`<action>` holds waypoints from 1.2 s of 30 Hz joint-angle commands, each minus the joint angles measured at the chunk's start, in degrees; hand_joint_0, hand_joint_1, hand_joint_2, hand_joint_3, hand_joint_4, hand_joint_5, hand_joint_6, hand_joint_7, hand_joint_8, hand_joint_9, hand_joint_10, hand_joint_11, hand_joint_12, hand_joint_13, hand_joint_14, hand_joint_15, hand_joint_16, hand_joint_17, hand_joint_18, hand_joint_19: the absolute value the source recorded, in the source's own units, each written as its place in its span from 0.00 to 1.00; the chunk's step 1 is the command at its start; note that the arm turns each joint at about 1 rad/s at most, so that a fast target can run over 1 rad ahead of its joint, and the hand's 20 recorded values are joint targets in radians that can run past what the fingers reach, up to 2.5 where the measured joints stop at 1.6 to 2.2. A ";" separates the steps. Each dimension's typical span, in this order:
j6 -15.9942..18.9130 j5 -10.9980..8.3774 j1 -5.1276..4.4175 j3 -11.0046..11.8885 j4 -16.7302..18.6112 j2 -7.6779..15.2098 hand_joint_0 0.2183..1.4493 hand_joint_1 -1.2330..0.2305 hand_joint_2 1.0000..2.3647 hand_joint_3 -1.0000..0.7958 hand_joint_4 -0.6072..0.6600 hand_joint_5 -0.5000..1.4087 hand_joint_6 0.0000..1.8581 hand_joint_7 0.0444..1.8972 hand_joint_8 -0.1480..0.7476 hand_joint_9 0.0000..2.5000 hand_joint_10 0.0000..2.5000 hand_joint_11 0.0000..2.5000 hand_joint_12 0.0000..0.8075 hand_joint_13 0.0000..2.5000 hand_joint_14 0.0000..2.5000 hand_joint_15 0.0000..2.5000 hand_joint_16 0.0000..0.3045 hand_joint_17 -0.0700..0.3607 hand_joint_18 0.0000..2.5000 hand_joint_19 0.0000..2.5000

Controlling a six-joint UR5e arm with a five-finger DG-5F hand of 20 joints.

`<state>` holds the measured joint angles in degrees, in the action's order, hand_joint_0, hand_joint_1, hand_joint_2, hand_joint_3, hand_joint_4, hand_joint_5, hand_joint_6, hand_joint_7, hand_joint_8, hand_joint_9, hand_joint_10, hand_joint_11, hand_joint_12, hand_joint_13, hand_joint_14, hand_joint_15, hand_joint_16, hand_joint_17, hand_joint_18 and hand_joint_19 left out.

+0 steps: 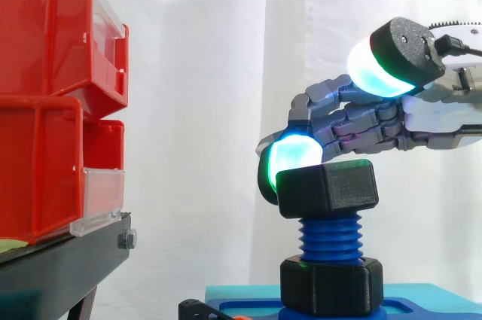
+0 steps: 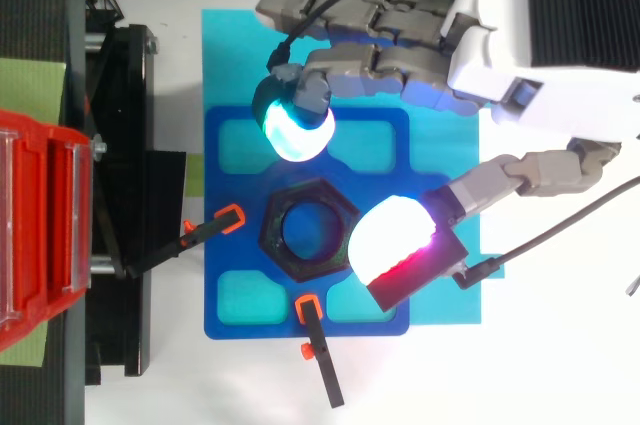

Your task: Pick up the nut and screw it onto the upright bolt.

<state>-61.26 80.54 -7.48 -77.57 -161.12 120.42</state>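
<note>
A blue threaded bolt [image 1: 330, 235] stands upright on a blue fixture plate [image 2: 235, 320]. The black hex nut [image 1: 329, 187] sits on the bolt's top end, roughly level; from above I look down through its bore [image 2: 308, 230]. A second black hex collar [image 1: 331, 284] rings the bolt's foot. My hand [image 2: 520, 35] reaches in from the right above the bolt. One fingertip [image 1: 294, 156] glows cyan and is behind the nut, with a gap between them. The thumb pad [image 1: 385, 64] is lifted well above the nut, apart from it. Nothing is pinched between them.
Stacked red bins [image 1: 45, 109] on a black stand [image 1: 68, 263] rise at the left, a wide gap away from the bolt. Two black clamps with orange tips [image 2: 230, 218] [image 2: 307, 307] hold the fixture plate. A cyan mat [image 2: 230, 55] lies under it.
</note>
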 commanded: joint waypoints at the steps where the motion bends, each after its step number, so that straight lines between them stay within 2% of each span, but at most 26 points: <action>1: 0.00 0.15 0.10 0.93 -0.68 -0.01 0.19 0.67 0.00 0.28 0.65 0.18 0.27 0.56 0.45 0.10 0.00 0.00 0.35 0.07 0.00 0.00 0.11 0.33 0.00 0.00; 5: -0.35 0.23 0.10 2.51 -3.32 -0.01 0.19 0.67 0.00 0.28 0.65 0.18 0.27 0.55 0.45 0.10 0.00 0.00 0.35 0.07 0.00 0.00 0.10 0.33 0.00 0.00; 9: -0.35 0.23 0.10 3.74 -4.64 -0.01 0.19 0.67 0.00 0.28 0.60 0.16 0.27 0.40 0.42 0.08 0.00 0.00 0.35 0.05 0.00 0.00 0.11 0.34 0.00 0.00; 11: -0.53 0.41 0.10 5.41 -6.31 0.07 0.19 0.67 0.00 0.28 0.59 0.15 0.27 0.35 0.41 0.06 0.00 0.00 0.37 0.03 0.00 0.00 0.12 0.35 0.00 0.00; 15: -0.88 0.76 -0.08 7.17 -7.54 -0.01 0.18 0.70 0.00 0.28 0.55 0.14 0.27 0.32 0.38 0.02 0.00 0.00 0.38 0.00 0.00 0.00 0.13 0.37 0.00 0.00; 24: -0.88 1.02 -1.39 7.08 -4.11 0.16 0.18 0.70 0.00 0.28 0.54 0.14 0.27 0.31 0.38 0.01 0.00 0.00 0.39 0.00 0.00 0.00 0.14 0.38 0.00 0.00; 25: -0.61 1.55 -1.57 6.99 -4.02 1.83 0.18 0.70 0.00 0.28 0.54 0.14 0.27 0.31 0.38 0.01 0.00 0.00 0.39 0.00 0.00 0.00 0.14 0.38 0.00 0.00; 28: 0.62 2.78 -1.48 6.99 -3.32 3.41 0.18 0.70 0.00 0.28 0.54 0.14 0.27 0.31 0.38 0.01 0.00 0.00 0.39 0.00 0.00 0.00 0.14 0.38 0.00 0.00; 32: 2.55 2.96 -1.48 7.08 -3.85 3.41 0.18 0.70 0.00 0.28 0.54 0.14 0.27 0.31 0.38 0.01 0.00 0.00 0.39 0.00 0.00 0.00 0.14 0.38 0.00 0.00; 36: 2.64 2.96 -1.48 7.08 -4.81 3.33 0.18 0.70 0.00 0.28 0.54 0.14 0.27 0.31 0.38 0.01 0.00 0.00 0.39 0.00 0.00 0.00 0.14 0.38 0.00 0.00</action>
<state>-58.93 83.41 -8.95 -70.52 -165.28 123.74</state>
